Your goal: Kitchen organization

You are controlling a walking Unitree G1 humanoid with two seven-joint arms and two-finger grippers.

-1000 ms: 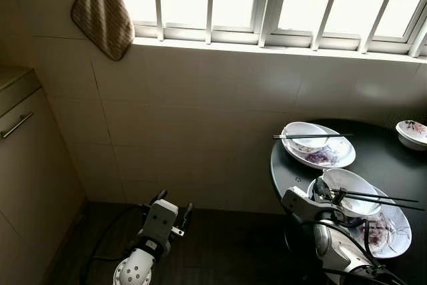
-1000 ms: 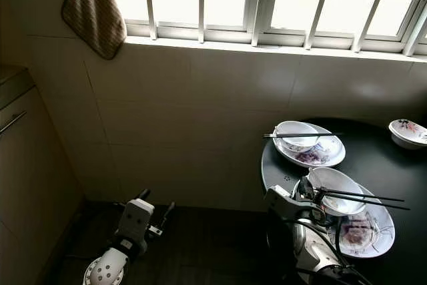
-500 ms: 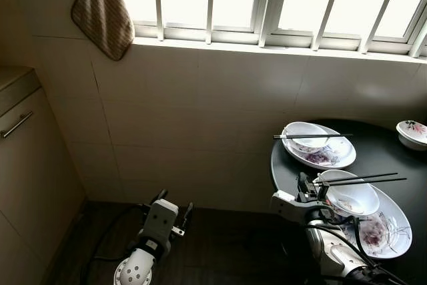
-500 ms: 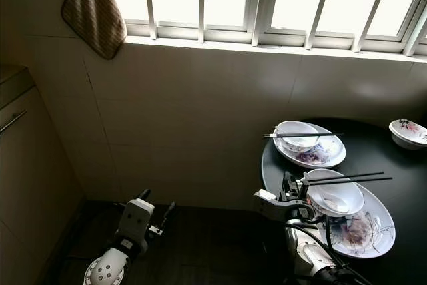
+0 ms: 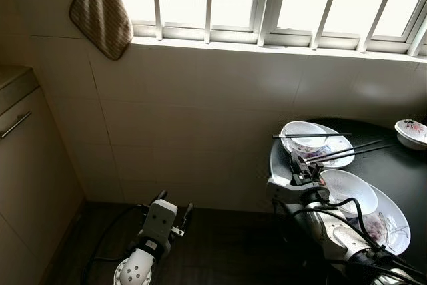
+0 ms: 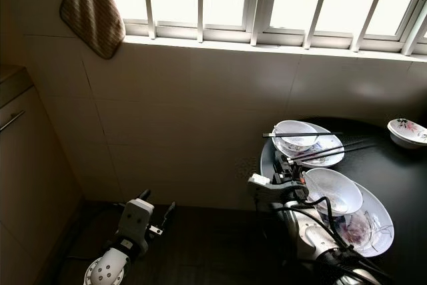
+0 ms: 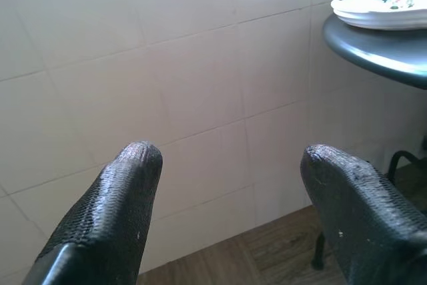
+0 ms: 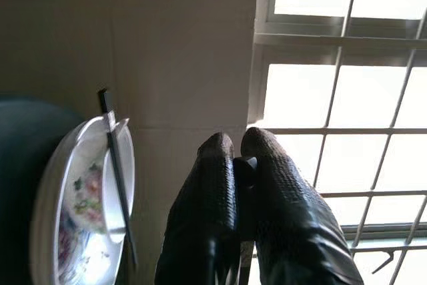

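Observation:
A round dark table (image 5: 395,166) stands at the right. Near its edge a white bowl (image 5: 348,189) rests on a flowered plate (image 5: 388,226). My right gripper (image 5: 304,167) hovers just beyond that bowl, shut on a pair of dark chopsticks (image 5: 348,152) that slant up to the right above the table. In the right wrist view the fingers (image 8: 270,185) press together on a thin piece. Farther back, a second plate (image 5: 337,146) carries a bowl (image 5: 303,134) with another pair of chopsticks (image 5: 311,136) laid across it. My left gripper (image 7: 227,165) hangs open low by the tiled wall.
A small flowered bowl (image 5: 411,131) sits at the table's far right. A striped towel (image 5: 101,8) hangs by the barred window. A cabinet (image 5: 25,158) with a handle stands at the left. Dark floor (image 5: 227,245) lies between cabinet and table.
My right gripper has lifted the chopsticks off the near bowl and carried them up and back toward the far plate. The left arm has not moved.

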